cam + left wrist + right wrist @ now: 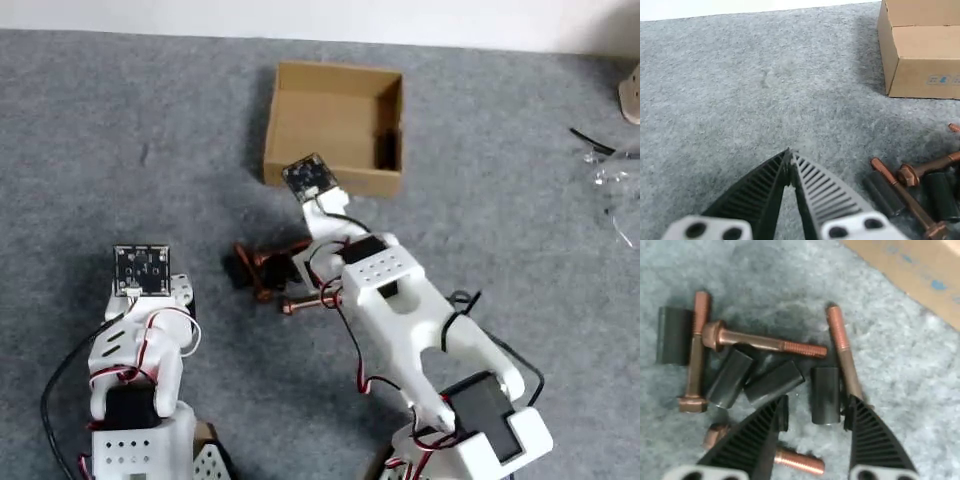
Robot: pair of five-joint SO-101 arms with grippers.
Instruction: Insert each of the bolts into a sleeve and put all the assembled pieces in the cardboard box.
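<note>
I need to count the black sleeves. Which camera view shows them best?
The right wrist view: the sleeves lie close up among the bolts, mostly unobstructed. The left wrist view shows a couple, partly cut off; in the high view the right arm hides part of the pile.

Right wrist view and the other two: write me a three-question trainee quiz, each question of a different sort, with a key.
1. True or false: the left gripper is shut.
2. What lies between the open fingers of the right gripper? A. a sleeve B. a bolt's head C. a flap of the box
3. Fill in: the right wrist view shows ___ bolts on the table.
Key: 1 true; 2 A; 3 four.
</note>
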